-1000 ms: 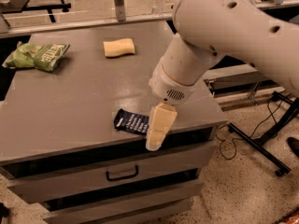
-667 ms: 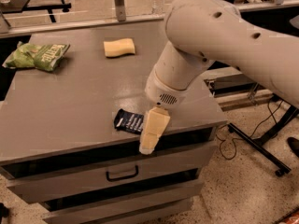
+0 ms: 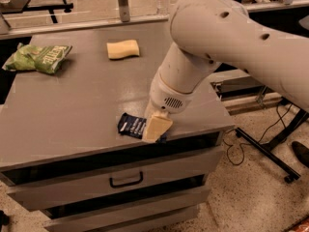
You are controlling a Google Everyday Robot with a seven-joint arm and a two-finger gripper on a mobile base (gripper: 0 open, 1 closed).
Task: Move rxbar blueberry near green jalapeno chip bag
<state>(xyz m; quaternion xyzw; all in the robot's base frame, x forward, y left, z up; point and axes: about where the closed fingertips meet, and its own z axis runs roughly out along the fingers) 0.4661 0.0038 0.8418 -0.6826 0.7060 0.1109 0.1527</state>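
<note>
The rxbar blueberry point(image 3: 132, 125) is a small dark navy wrapper with white lettering, lying flat near the front edge of the grey cabinet top point(image 3: 77, 100). My gripper point(image 3: 156, 128) hangs from the big white arm and sits right over the bar's right end, covering part of it. Only one tan finger shows. The green jalapeno chip bag point(image 3: 37, 58) lies at the far left of the top, well away from the bar and the gripper.
A pale yellow sponge point(image 3: 123, 49) lies at the back middle of the top. Below the front edge are drawers with a dark handle point(image 3: 126, 180). Table legs and cables stand on the floor to the right point(image 3: 270, 144).
The gripper has come down and to the left, from hanging past the front edge to sitting over the bar's right end. The bar, bag and sponge have not moved.
</note>
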